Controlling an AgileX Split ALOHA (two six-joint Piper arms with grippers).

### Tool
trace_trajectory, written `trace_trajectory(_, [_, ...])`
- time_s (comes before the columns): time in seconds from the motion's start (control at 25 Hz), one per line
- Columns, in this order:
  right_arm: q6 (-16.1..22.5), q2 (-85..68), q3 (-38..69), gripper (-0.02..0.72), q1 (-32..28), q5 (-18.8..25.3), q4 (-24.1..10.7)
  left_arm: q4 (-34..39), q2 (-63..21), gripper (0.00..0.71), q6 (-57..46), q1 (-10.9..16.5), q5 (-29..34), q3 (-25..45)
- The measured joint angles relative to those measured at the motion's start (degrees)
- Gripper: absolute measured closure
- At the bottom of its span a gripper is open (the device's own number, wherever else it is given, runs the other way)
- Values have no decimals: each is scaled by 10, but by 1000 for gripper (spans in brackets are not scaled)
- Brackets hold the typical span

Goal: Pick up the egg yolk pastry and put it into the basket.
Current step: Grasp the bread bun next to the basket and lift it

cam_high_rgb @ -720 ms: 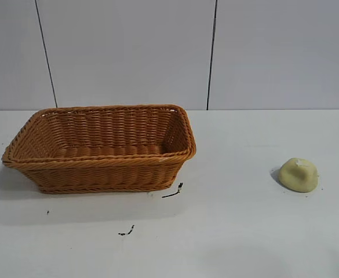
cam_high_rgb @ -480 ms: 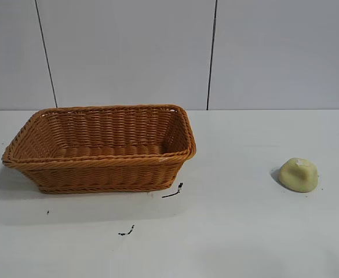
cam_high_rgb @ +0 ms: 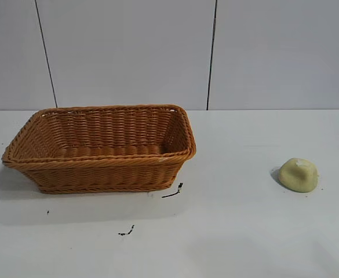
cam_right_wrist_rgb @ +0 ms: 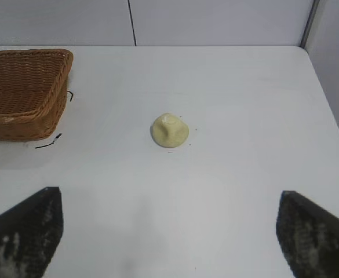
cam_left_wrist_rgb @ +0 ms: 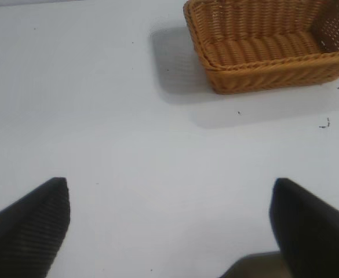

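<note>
The right claw [cam_right_wrist_rgb: 169, 243] is seen spread wide in its wrist view, its two dark fingertips [cam_right_wrist_rgb: 24, 231] held well apart above the bare white table [cam_right_wrist_rgb: 244, 116], with nothing gripped between them. The egg yolk pastry [cam_right_wrist_rgb: 170, 130] is found ahead of this claw, resting dome-up on the table and untouched. The left claw [cam_left_wrist_rgb: 169, 226] is likewise shown spread wide, its dark fingertips [cam_left_wrist_rgb: 33, 223] set far apart over the table and holding nothing; the basket [cam_left_wrist_rgb: 268, 49] is seen farther off from it, near the table's far side in that view.

In the exterior view neither arm is seen. The basket [cam_high_rgb: 99, 147] is placed on the table [cam_high_rgb: 227, 231] at the left, upright and with nothing visible inside it. The egg yolk pastry [cam_high_rgb: 298, 174] is set well apart from it at the right. A few small dark marks [cam_high_rgb: 172, 191] are noted on the table just in front of the basket's near right corner
</note>
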Motion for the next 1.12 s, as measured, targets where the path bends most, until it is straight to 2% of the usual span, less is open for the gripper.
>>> trace_trajectory(0.48, [3,479,-204,10,0,-9,2,0,0,14,0,0,0,0])
trace_trajectory(0.68, [-24,626,-288,10,19,-9,0,0,0,14,0,0,0,0])
trace_trajectory(0.8, [-34,696,-322,10,32,-28,2,0,0,14,0,0,0,0])
trace_trajectory(1.12, [-26,817,-360,10,33,-99,0,0,0,14,0,0,0,0])
